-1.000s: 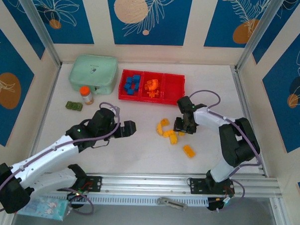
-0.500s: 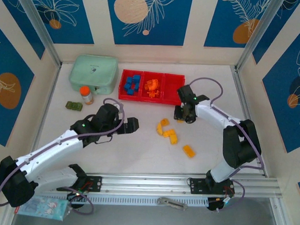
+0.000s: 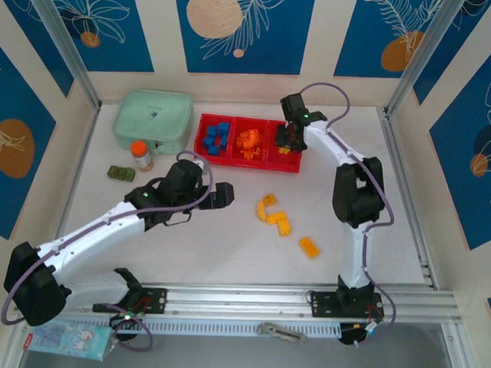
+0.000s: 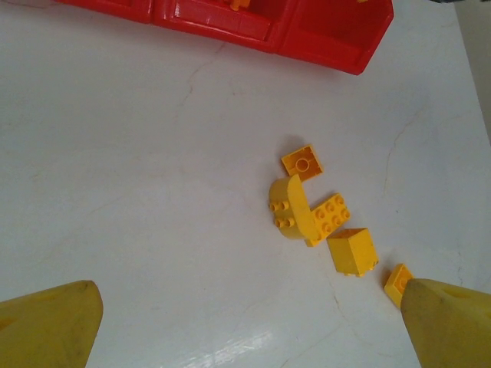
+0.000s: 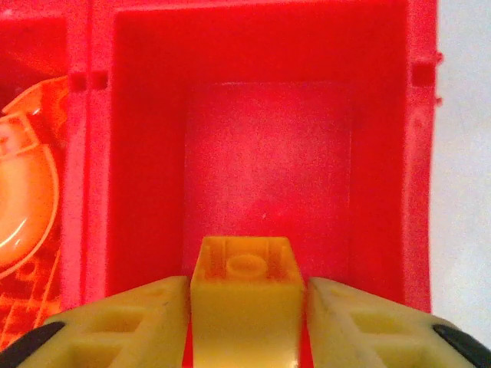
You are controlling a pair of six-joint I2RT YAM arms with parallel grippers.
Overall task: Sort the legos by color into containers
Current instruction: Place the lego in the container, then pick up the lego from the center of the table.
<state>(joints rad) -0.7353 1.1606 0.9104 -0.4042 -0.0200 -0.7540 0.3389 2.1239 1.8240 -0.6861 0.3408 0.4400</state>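
White worktop [image 3: 226, 248]: left fingers [image 4: 46, 322] spread wide above 5 loose yellow legos [image 4: 326, 218]; right fingers [image 5: 368, 322] flank 1 yellow brick [image 5: 245, 284] over the right compartment [image 5: 268, 138] of the red tray [image 3: 246, 162], cannot tell whether they pinch it

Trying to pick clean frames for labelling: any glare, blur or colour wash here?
Left wrist: glare streaks the white table at the bottom, and the near fingers are soft. Right wrist: the red tray looks oversaturated, and the held yellow brick is slightly soft. Top external: even light, faint shadows.
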